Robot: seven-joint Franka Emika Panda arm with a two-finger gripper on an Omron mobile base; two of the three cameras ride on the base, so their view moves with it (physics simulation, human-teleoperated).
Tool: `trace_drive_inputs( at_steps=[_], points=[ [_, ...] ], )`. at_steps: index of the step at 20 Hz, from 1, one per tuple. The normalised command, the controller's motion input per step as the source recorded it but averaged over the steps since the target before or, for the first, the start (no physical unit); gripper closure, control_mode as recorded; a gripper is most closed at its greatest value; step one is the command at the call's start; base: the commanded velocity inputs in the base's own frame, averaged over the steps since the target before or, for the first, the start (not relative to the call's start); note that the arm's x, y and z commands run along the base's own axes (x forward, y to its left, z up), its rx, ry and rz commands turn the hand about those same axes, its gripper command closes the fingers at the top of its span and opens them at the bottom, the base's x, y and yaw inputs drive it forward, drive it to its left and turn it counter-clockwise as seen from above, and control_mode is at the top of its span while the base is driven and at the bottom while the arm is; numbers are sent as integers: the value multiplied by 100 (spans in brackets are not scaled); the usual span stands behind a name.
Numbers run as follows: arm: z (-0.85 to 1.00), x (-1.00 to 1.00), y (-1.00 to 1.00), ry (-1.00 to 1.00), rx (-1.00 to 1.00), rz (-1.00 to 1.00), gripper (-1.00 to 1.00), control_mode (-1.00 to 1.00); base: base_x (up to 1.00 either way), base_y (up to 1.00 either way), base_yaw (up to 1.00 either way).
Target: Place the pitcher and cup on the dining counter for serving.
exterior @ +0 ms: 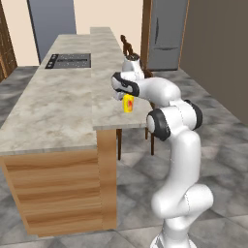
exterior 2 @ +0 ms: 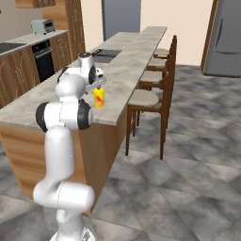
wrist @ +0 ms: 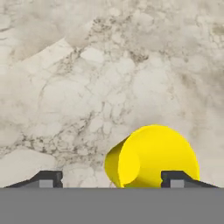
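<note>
The yellow cup (exterior: 128, 104) with its red-orange mark stands upright on the dining counter (exterior: 63, 106), close to the counter's near right edge. My gripper (exterior: 124, 95) hangs just above it, pointing down, and is open. In the hand view the cup (wrist: 153, 157) lies between the widely spread fingertips (wrist: 48, 179), off toward the right one, with the marble counter (wrist: 87, 65) beneath. From the right base view the cup (exterior 2: 99, 97) sits under the gripper (exterior 2: 97, 88) near the counter's (exterior 2: 127, 61) stool-side edge. The pitcher is out of view.
Wooden stools (exterior 2: 143, 99) line the counter's right side. A black cooktop (exterior: 70, 60) is set into the far part of the top. A grey fridge (exterior 2: 228, 37) stands at the back right, and an oven (exterior 2: 43, 59) and toaster (exterior 2: 42, 26) at the left wall.
</note>
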Motion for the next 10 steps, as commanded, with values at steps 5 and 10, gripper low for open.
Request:
trace_drive_inputs(
  at_steps=[5, 10],
  points=[
    [45, -93, 7, -21, 0, -1, -100, -100, 0, 0, 0],
    [5, -100, 1, -21, 0, -8, -100, -100, 0, 0, 0]
  ],
)
